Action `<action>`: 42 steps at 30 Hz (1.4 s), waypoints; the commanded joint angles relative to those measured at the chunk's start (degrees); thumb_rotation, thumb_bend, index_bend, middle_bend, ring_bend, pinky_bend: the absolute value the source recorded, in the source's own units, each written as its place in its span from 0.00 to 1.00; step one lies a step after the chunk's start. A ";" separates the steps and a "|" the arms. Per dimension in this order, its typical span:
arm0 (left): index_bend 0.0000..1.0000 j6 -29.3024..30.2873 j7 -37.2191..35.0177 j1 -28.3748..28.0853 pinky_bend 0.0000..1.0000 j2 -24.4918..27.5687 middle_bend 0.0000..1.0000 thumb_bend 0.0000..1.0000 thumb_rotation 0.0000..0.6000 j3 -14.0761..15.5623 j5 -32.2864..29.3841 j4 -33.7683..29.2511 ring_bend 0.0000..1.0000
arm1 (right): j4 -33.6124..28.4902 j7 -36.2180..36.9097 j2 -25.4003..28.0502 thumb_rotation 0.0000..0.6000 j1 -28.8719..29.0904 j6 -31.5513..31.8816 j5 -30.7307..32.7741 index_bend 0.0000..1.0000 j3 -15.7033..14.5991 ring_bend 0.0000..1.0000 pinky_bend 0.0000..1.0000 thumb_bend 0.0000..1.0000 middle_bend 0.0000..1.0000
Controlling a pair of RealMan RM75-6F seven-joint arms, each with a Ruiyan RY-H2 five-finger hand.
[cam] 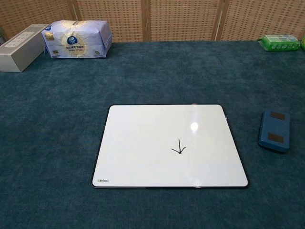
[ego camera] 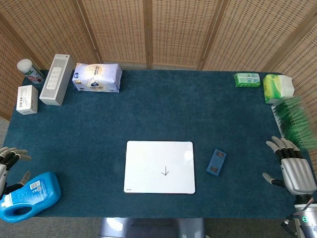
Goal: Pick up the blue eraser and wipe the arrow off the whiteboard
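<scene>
Task unstarted: your right hand (ego camera: 292,166) hangs empty, fingers spread, right of the blue eraser (ego camera: 216,162) lying beside the whiteboard (ego camera: 148,153), whose arrow (ego camera: 165,171) remains unwiped

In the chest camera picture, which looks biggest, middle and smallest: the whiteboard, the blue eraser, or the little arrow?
Largest to smallest, as they look:
1. whiteboard
2. blue eraser
3. arrow
</scene>
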 commanded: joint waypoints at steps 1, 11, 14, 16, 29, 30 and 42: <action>0.38 -0.28 -0.20 -0.09 0.14 0.04 0.30 0.43 1.00 0.03 -0.10 0.00 0.21 | 0.15 0.16 -0.13 1.00 0.01 0.00 -0.11 0.15 0.02 0.00 0.15 0.15 0.12; 0.38 -0.06 -0.73 0.00 0.14 0.74 0.30 0.43 1.00 0.44 0.81 -0.78 0.21 | 1.39 4.82 0.67 1.00 0.57 0.57 -3.61 0.15 -0.19 0.00 0.15 0.15 0.12; 0.38 0.00 -0.73 -0.03 0.14 1.20 0.30 0.43 1.00 0.33 0.72 -1.23 0.21 | 1.04 6.62 1.47 1.00 1.21 -0.08 -4.22 0.15 -0.07 0.00 0.15 0.15 0.12; 0.38 -0.05 -0.66 -0.18 0.14 1.68 0.30 0.43 1.00 0.11 0.59 -1.65 0.21 | 0.80 8.02 2.17 1.00 1.99 -1.04 -4.75 0.15 0.01 0.00 0.15 0.15 0.12; 0.38 -1.09 1.22 -1.62 0.15 5.73 0.30 0.43 1.00 -0.71 0.97 -6.48 0.21 | -0.19 12.40 5.10 1.00 12.76 -16.51 -10.62 0.22 -1.22 0.00 0.16 0.15 0.12; 0.38 -1.36 1.57 -1.75 0.15 5.77 0.30 0.43 1.00 -0.62 1.10 -6.85 0.21 | -0.23 12.04 4.86 1.00 13.80 -17.78 -11.22 0.22 -1.34 0.00 0.16 0.15 0.12; 0.38 -2.33 2.87 -2.28 0.15 6.29 0.30 0.43 1.00 -0.54 0.68 -7.82 0.21 | 2.21 9.02 1.04 1.00 21.04 -25.94 -13.31 0.23 -1.66 0.00 0.16 0.14 0.11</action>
